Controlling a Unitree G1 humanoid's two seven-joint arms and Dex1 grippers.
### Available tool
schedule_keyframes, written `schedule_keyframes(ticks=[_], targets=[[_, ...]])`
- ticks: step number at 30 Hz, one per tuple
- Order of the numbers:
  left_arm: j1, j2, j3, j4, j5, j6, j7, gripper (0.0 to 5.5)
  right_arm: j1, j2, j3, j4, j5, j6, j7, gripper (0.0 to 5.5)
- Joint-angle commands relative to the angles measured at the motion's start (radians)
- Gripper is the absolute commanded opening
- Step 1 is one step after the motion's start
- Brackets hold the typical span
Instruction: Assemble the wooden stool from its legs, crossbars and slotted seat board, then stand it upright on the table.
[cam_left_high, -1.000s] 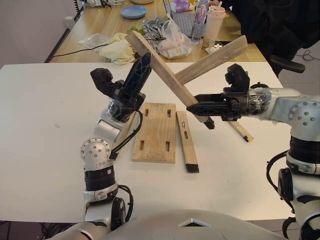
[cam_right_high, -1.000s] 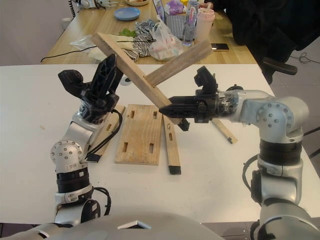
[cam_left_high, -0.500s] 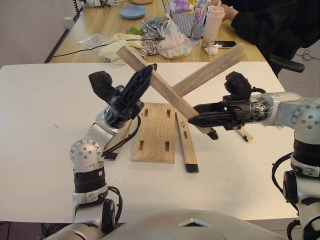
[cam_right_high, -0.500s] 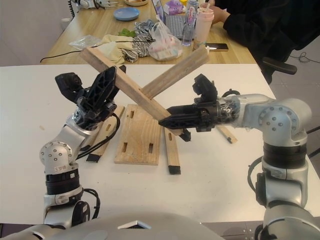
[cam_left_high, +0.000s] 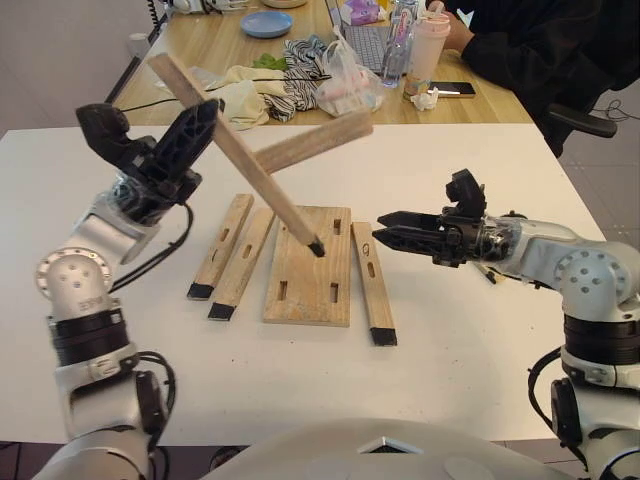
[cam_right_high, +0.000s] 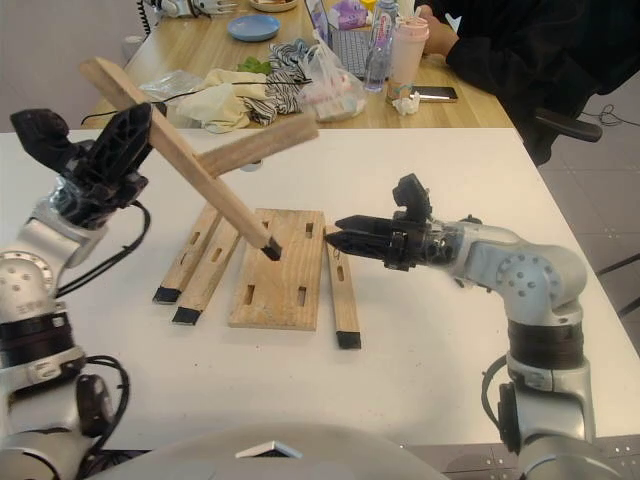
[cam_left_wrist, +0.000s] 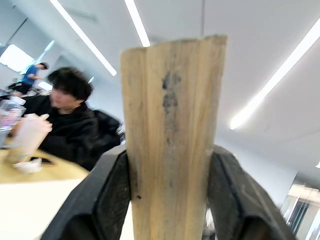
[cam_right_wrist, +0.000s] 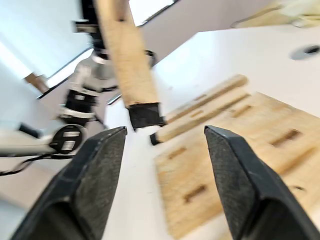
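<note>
I was fitting a leg (cam_left_high: 250, 165): my left tool (cam_left_high: 192, 128) clamped it, pale and tilted, crossbar (cam_left_high: 310, 143) attached, its black foot (cam_left_high: 316, 248) at the slotted seat board (cam_left_high: 310, 290) lying flat on the table (cam_left_high: 450, 330). My right tool (cam_left_high: 380, 225) hung open, empty, beside the board; next, I judged, that foot needed squaring into a slot.

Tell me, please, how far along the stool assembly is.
Done: one pale wooden crossbar appears joined to a black-footed wooden leg. In hand: left gripper holds that leg, foot over the flat slotted seat board; right gripper open, empty. Remaining: four loose pieces lie flat; nothing stands.
</note>
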Motion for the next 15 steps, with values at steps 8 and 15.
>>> schedule_keyframes(ticks=[8, 15], targets=[[0.145, 0.041, -0.074, -0.004, 0.270, -0.086, -0.166, 2.01, 0.009, 0.018, -0.053, 0.214, -0.135, -0.147, -0.046, 1.05], [0.142, 0.027, -0.097, 0.014, 0.342, -0.128, -0.189, 2.01, 0.007, -0.005, -0.034, 0.207, -0.158, -0.127, 0.001, 0.01]])
